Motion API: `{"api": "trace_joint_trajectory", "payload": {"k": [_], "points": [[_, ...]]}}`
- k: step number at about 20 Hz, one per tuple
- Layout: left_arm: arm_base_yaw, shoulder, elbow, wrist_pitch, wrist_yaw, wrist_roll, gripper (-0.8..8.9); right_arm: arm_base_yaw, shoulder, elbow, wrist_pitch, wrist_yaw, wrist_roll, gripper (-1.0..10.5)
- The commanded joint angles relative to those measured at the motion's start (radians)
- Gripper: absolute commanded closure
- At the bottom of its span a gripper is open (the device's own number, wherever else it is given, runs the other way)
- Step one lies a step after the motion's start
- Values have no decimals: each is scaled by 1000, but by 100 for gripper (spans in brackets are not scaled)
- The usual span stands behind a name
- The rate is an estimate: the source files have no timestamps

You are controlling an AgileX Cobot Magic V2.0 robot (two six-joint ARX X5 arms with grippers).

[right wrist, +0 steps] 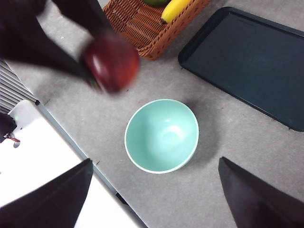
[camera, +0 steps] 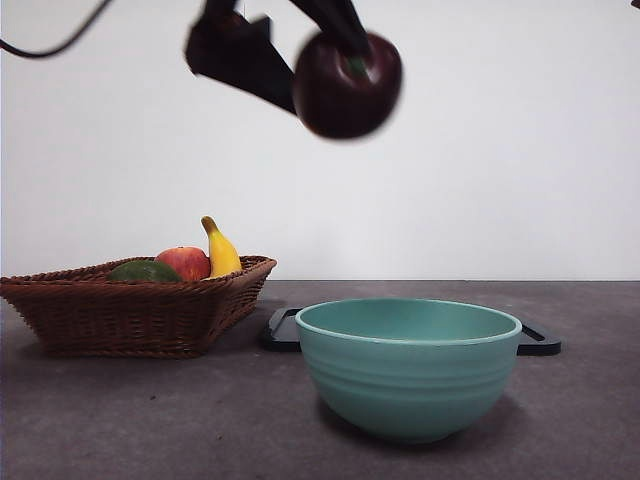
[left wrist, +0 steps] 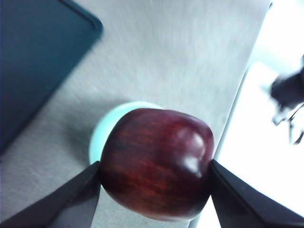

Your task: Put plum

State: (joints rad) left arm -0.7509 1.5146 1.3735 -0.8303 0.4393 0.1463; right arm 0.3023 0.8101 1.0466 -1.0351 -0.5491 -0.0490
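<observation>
Two black jaws of my left gripper [left wrist: 155, 178] press against opposite sides of the glossy, dark maroon, rounded plum [left wrist: 156, 164], so the fruit fills the gap between them and is clamped firmly. From the front I see that gripper [camera: 330, 75] high above the table with the plum [camera: 347, 86] hanging at its tip, well clear of every surface and blurred at the edges. The plum sits above and a little to the left of the pale turquoise ceramic bowl [camera: 408, 365], which stands on the grey table [camera: 120, 420]. My left wrist camera shows a slice of the bowl's rim [left wrist: 102, 133] showing from behind the fruit.

My right gripper [right wrist: 154, 192] hangs high over the table with its jaws spread wide and nothing between them. Through that camera I look down on the bowl [right wrist: 162, 135], and the plum [right wrist: 112, 61] shows held up beside it, between the bowl and the woven brown wicker basket [right wrist: 140, 23].

The basket [camera: 130, 310] rests at the left in the front view, holding a yellow banana [camera: 221, 250], a red-and-yellow apple [camera: 184, 263] and a dark green oval fruit [camera: 145, 271]. A flat dark tray [right wrist: 251, 61] lies behind the bowl.
</observation>
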Motion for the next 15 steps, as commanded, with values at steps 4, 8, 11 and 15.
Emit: {"api": "trace_joint_trajectory", "payload": {"k": [4,8,11,15], "points": [[-98,145,23,18,-76,56,538,6,5,18,9,0,-10,522],[-130,242,23,44,-112,63,538,6,5,18,9,0,-10,522],[-146,300,23,67,-154,75,538,6,5,18,9,0,-10,522],[-154,354,23,68,-164,89,538,6,5,18,9,0,-10,522]]}}
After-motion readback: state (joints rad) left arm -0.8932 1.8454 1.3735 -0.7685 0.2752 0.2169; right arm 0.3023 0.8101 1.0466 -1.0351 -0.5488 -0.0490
